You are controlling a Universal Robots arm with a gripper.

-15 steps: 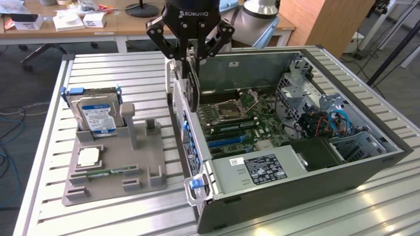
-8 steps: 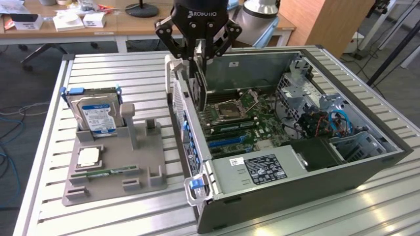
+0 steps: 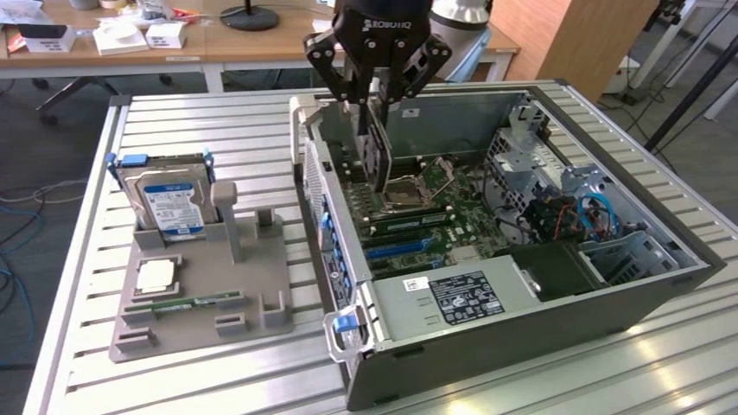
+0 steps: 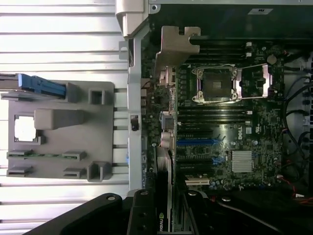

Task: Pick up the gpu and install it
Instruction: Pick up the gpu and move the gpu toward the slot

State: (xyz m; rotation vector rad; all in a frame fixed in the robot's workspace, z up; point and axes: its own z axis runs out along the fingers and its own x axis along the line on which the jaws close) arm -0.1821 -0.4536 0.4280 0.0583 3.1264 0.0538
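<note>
My fingers clamped on the gpu [image 3: 376,147] [image 4: 164,196], holding it upright inside the open computer case [image 3: 531,346] [image 4: 134,98].

My gripper [image 3: 376,97] [image 4: 166,220] grasps the one dark card by its upper edge. It hangs on edge over the motherboard [image 3: 450,220] [image 4: 244,127], close to the case wall nearest the fixture and just beside the single processor socket [image 3: 403,194] [image 4: 215,84]. I cannot tell whether its lower edge touches a slot. The case lies on its side on the slatted table [image 3: 207,121] and also holds one labelled power supply [image 3: 455,294]. Beside the case, the grey fixture [image 3: 248,277] [image 4: 98,137] carries three parts: one hard drive [image 3: 173,203] [image 4: 41,85] standing upright, one processor chip [image 3: 155,277] [image 4: 24,128] lying flat, and one memory stick [image 3: 185,303] [image 4: 41,155] lying along its front edge.
</note>
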